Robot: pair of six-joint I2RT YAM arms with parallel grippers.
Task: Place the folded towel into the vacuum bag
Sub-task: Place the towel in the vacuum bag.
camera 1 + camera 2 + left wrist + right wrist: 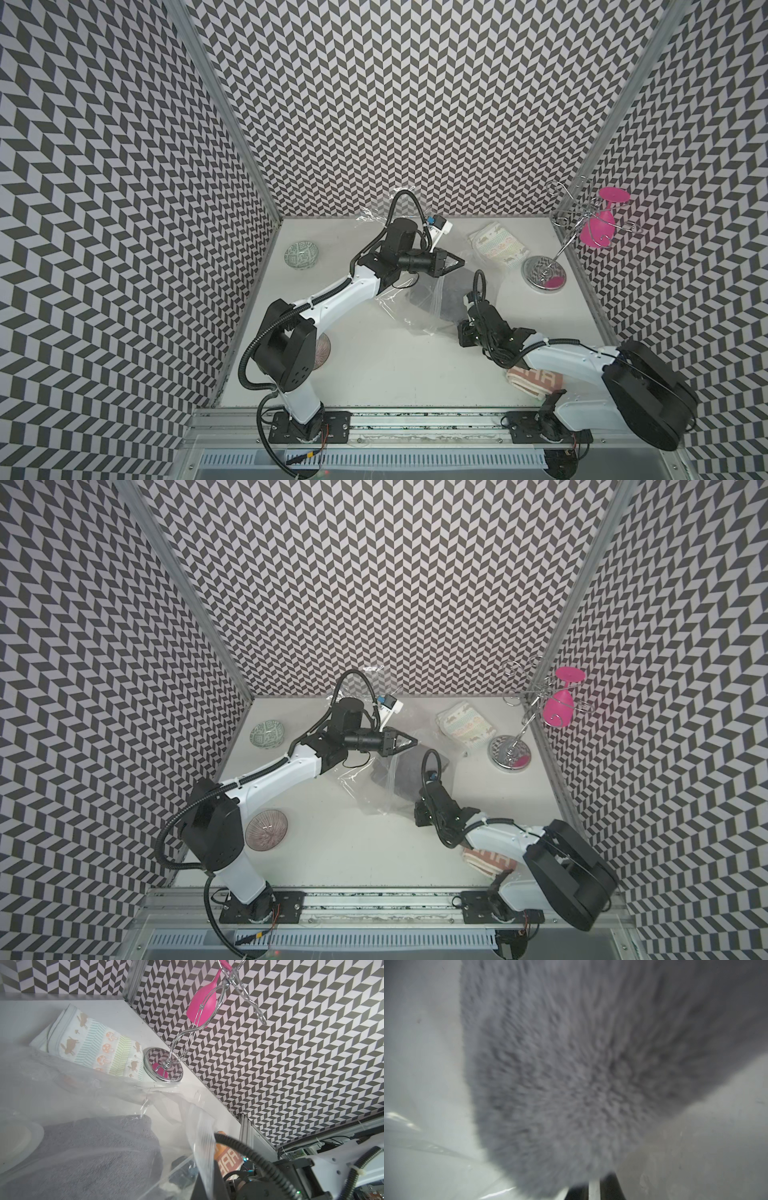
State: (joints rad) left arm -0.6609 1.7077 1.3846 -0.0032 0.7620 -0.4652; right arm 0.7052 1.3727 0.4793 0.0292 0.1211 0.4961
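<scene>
White table [374,374]: green bowl [302,254], pink bowl [266,830], vacuum bag [405,316], patterned towel [498,245], chrome stand [544,274], orange towel [532,380].

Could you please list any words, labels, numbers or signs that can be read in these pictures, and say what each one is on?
Coral towel: large white block letters, only partly in view; they look like "RAE", but I cannot read them for certain.
Patterned towel: rabbits and mushrooms only, no words.
Grey towel and vacuum bag: no text visible.
</scene>
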